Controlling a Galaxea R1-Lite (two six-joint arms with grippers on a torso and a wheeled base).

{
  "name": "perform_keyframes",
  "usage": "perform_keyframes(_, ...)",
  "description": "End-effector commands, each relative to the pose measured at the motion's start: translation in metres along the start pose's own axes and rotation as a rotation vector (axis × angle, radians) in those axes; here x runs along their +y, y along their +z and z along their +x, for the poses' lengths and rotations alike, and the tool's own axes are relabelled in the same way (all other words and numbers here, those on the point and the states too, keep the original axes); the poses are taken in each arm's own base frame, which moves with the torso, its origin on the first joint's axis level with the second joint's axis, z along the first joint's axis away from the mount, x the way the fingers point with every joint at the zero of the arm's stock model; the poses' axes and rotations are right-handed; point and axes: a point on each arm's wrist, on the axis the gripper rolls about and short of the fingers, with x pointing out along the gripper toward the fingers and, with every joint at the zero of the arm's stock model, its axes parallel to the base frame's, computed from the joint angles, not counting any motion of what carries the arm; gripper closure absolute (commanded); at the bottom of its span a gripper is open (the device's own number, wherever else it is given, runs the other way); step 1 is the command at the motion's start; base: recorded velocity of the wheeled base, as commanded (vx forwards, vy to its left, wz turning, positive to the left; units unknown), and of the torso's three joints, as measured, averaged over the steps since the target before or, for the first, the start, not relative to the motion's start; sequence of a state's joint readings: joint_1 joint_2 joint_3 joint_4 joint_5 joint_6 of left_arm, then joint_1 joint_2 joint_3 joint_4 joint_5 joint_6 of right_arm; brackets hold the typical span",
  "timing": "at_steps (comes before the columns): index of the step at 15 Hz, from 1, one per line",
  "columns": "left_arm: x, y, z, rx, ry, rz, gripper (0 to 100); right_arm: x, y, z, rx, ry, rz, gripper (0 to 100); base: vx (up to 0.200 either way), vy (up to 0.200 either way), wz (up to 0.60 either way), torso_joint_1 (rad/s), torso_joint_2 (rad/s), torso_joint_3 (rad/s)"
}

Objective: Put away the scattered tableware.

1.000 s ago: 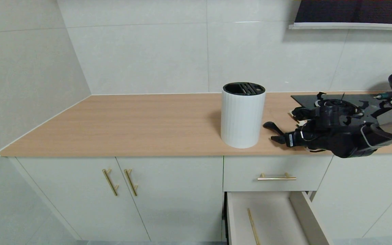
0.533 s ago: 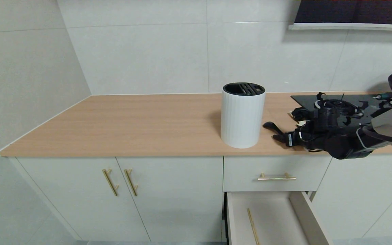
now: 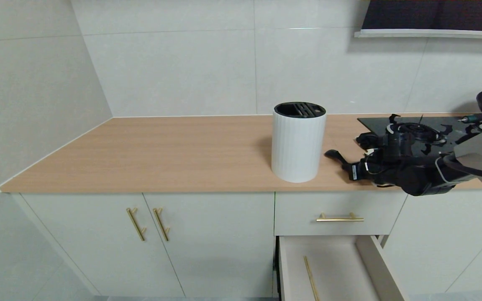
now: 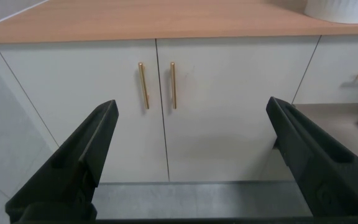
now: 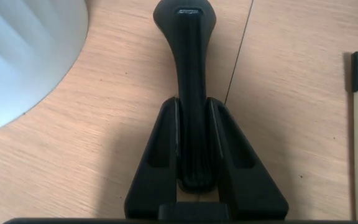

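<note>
Right gripper [image 5: 193, 109] clamps smooth black handle [image 5: 185, 37] by ribbed white cylinder [image 3: 297, 144]; left gripper [image 4: 191, 109] apart

holder [image 3: 297, 146] just beside hand [image 3: 347, 167], seemingly narrow gap

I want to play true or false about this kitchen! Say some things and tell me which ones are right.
1. The right gripper is shut on a black handle. True.
2. The white holder lies on its side. False: it stands upright on the counter.
3. The bottom drawer is open, with a thin stick inside. True.
4. The left gripper holds a spoon. False: it is open and empty, facing the cupboard doors.
5. The black handle is inside the white holder. False: it is beside the holder, over the counter.
</note>
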State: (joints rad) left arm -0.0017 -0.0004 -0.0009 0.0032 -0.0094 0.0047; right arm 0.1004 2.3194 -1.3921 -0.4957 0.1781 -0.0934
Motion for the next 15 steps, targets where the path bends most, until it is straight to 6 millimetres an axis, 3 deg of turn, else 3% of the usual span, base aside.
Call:
perform_keyframes(1, 0.0, 0.0, 0.0, 0.0, 0.0, 0.0, 0, 0.006, 0.009, -0.007, 0.01, -0.045, 0.027, 100, 0.0, 0.0, 0.0, 0.0, 0.0, 0.0)
perform_keyframes(3, 0.0, 0.0, 0.0, 0.0, 0.0, 0.0, 0, 0.016, 0.027, -0.031, 0.045, -0.064, 0.094, 100, 0.0, 0.0, 0.0, 0.0, 0.0, 0.0)
perform_keyframes(8, 0.0, 0.0, 0.0, 0.0, 0.0, 0.0, 0, 0.033, 0.038, -0.113, 0.126, -0.101, 0.21, 100, 0.0, 0.0, 0.0, 0.0, 0.0, 0.0)
perform_keyframes(13, 0.0, 0.0, 0.0, 0.001, 0.0, 0.0, 0, 0.066, 0.029, -0.214, 0.199, -0.043, 0.274, 100, 0.0, 0.0, 0.0, 0.0, 0.0, 0.0)
perform_keyframes(15, 0.0, 0.0, 0.0, 0.001, 0.0, 0.0, 0, 0.079, 0.018, -0.228, 0.217, -0.014, 0.25, 100, 0.0, 0.0, 0.0, 0.0, 0.0, 0.0)
